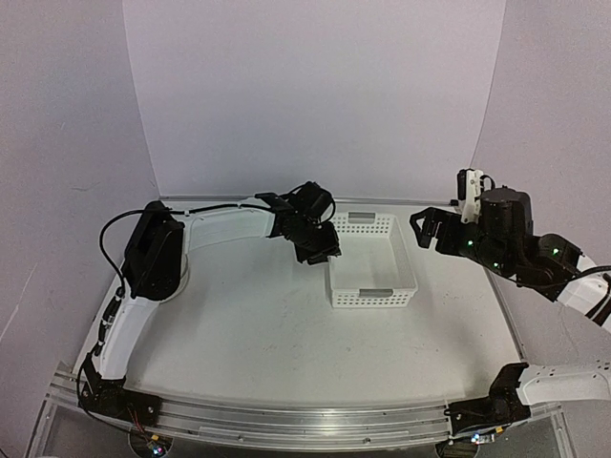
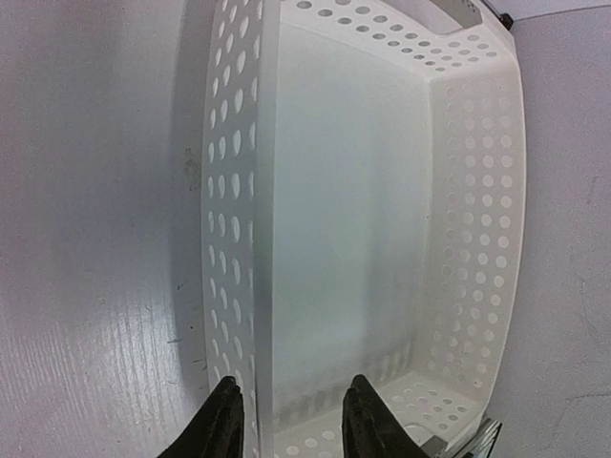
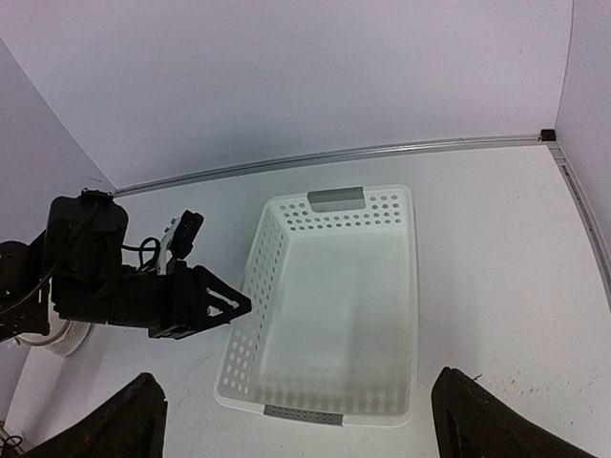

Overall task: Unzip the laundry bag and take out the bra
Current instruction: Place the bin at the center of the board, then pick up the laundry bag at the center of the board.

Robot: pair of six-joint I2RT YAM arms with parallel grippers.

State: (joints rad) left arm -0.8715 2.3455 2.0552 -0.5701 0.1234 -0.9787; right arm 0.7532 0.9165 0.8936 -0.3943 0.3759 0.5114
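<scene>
- Left jaws hang parted and empty, the basket point(image 2: 234, 191) wall just beneath them, perhaps lined up to take it.
- Right jaws gape wide, basket ahead, seemingly standing by; laundry bag partly visible behind the left arm, no bra visible.

No legible text, label, brand or number appears on anything.

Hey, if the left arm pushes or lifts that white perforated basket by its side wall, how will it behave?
The basket probably feels light and slides readily: thin holed plastic, nothing visible inside, on a smooth table. Lifted by the one long wall that the left gripper straddles, it would likely tilt. The wall looks stiff, maybe flexing slightly.
</scene>
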